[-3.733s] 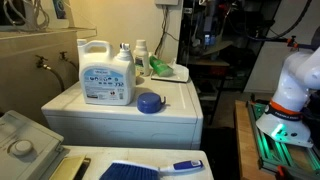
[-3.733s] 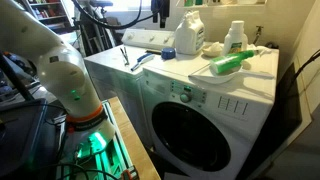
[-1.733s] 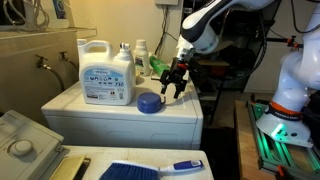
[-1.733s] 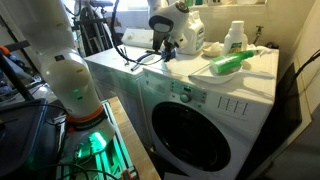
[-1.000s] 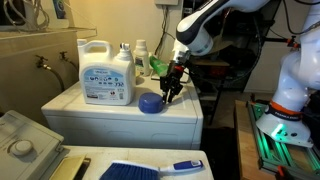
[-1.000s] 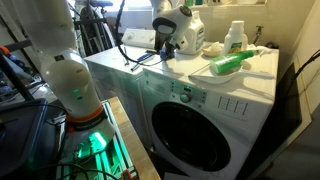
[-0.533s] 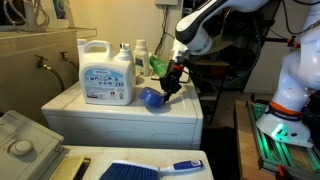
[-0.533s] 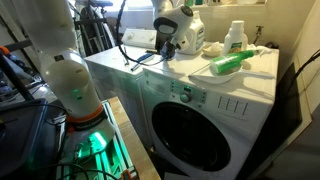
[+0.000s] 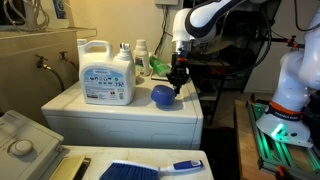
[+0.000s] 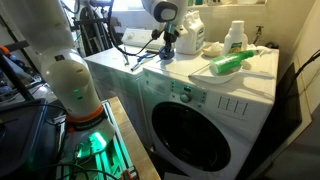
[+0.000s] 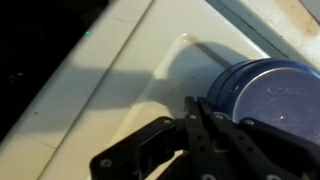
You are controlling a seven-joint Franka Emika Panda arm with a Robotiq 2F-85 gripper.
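Note:
A round blue cap [image 9: 162, 96] hangs tilted just above the white washer top [image 9: 100, 110], near its front corner. My gripper [image 9: 176, 86] comes down from above and is shut on the cap's rim. In the wrist view the black fingers [image 11: 196, 128] meet tip to tip against the edge of the blue cap [image 11: 265, 95], whose flat top faces the camera. In an exterior view the gripper [image 10: 168, 50] is low over the washer, in front of the jug, and the cap is plainly visible below it.
A large white detergent jug [image 9: 107, 73] stands behind the cap, with small bottles [image 9: 140, 54] and a green item on a white tray [image 9: 168, 69] further back. A blue brush [image 9: 140, 170] lies on the near surface. The robot base [image 9: 290, 95] stands beside the washer.
The gripper has closed on the cap's rim. The cap, flat on the washer a few seconds ago, is now tipped up and has shifted slightly towards the gripper.

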